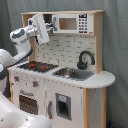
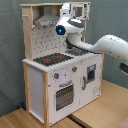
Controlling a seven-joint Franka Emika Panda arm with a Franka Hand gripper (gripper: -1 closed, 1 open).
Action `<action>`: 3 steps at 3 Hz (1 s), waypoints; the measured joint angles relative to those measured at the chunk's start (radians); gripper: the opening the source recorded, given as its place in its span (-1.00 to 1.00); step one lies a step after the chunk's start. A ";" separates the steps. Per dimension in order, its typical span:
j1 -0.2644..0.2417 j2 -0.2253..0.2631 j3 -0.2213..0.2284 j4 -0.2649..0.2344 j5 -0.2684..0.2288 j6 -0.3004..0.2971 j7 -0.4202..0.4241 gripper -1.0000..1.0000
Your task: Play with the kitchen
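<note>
Up high at the top shelf, the gripper [image 1: 44,24] raised near the hood [image 2: 47,21] and the toy microwave [image 1: 72,23], well above the hob [image 1: 37,65]; whether spread or pressed together, cannot tell from either exterior view. Centre stage in both exterior views, the kitchen [image 1: 75,95], standing on the wooden floor [image 2: 20,119] against a grey curtain [image 1: 116,50], with the arm [image 2: 107,46] reaching in over the counter from the second exterior view's right. By the look of it, rigid panel and frame construction, stiff and too bulky to lift, so no sense in grabbing the body itself; better bets judged to be the small moving parts: the oven door [image 2: 64,95] by its handle, the knobs [image 2: 65,73], the faucet [image 1: 85,59], likely light and hard, perhaps a touch slippery. Quick count: one kitchen, one arm, one faucet, one sink [image 1: 70,73], one hob with two red rings, one hood, one microwave, one oven door, one lower cupboard door [image 1: 63,106], and what look like two knobs on the front in the second exterior view.
</note>
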 joint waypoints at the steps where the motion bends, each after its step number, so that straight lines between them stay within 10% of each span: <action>1: -0.024 0.022 0.012 0.030 0.000 -0.087 -0.023 -1.00; 3: 0.092 0.101 -0.009 -0.082 0.001 -0.127 -0.067 -1.00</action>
